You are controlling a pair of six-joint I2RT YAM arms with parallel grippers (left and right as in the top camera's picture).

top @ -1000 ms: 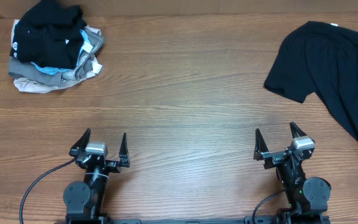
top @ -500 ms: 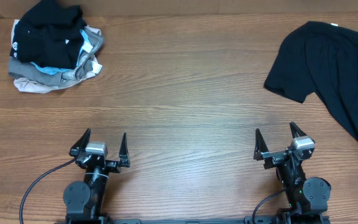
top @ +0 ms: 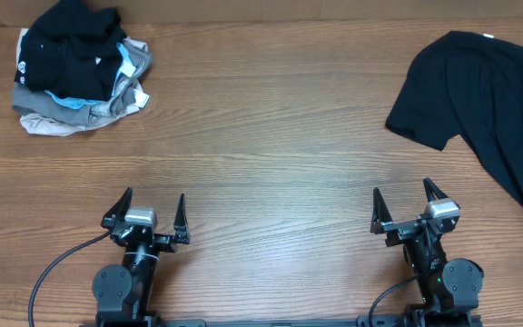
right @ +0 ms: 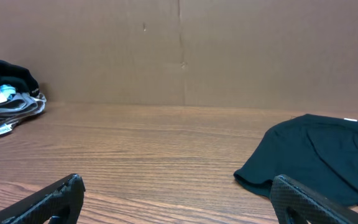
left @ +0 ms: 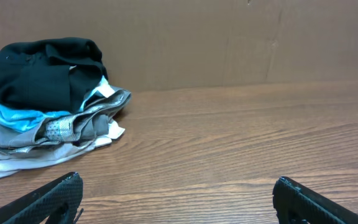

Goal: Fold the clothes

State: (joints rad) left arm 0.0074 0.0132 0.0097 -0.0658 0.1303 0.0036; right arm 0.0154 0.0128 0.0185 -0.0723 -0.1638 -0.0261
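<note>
A black T-shirt [top: 491,100] lies spread out at the far right of the wooden table; its sleeve also shows in the right wrist view [right: 309,152]. A pile of crumpled clothes [top: 78,65], black, blue, grey and white, sits at the far left corner and shows in the left wrist view [left: 45,99]. My left gripper [top: 146,215] is open and empty near the front edge, left of centre; in its wrist view the jaws [left: 178,196] are wide apart. My right gripper [top: 407,207] is open and empty near the front right, short of the T-shirt; its jaws [right: 179,196] are wide apart.
A brown cardboard wall [right: 179,50] stands along the table's far edge. Bare wooden tabletop [top: 271,154] lies between the pile and the T-shirt. A cable [top: 57,268] runs from the left gripper.
</note>
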